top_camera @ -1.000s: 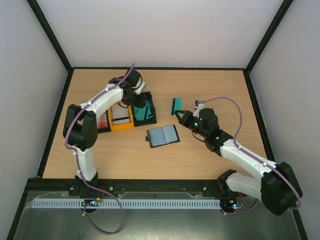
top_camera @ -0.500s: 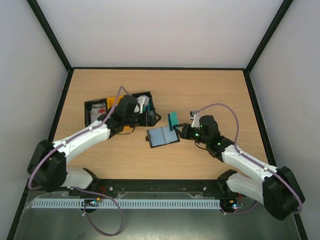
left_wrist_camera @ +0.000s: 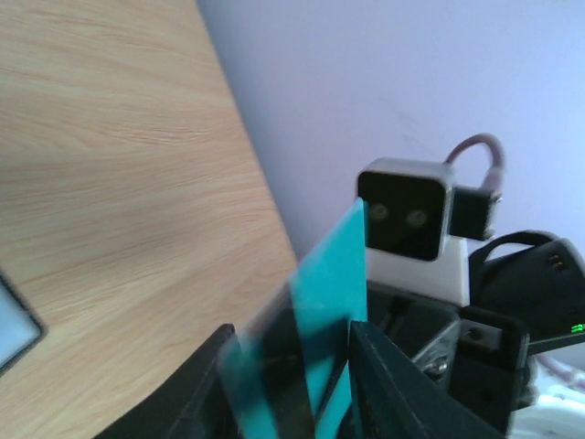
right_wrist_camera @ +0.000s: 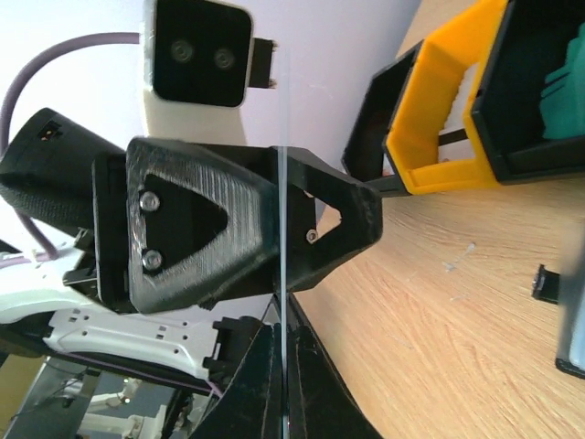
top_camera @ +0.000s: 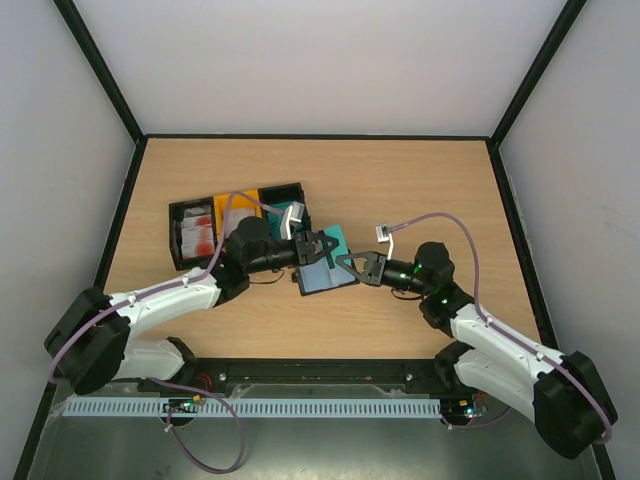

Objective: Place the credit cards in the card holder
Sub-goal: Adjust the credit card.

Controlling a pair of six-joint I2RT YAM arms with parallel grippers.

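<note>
Behind the left gripper (top_camera: 318,245) stands a row of black and yellow plastic bins (top_camera: 173,232). Its black fingers (left_wrist_camera: 393,389) flank a thin teal plastic credit card (top_camera: 336,240), one on each face, but they have not yet clamped on it. Well below both pairs of fingertips lies the small black folding card holder (top_camera: 325,278), open on the wooden table (top_camera: 420,180). The right gripper (top_camera: 352,262) pinches the card's edge, fingers closed on it. The risk I see is in this handover. If the right lets go before the left bites, the card would likely drop beside the holder. If both pull, it could twist or skid off the pads.
</note>
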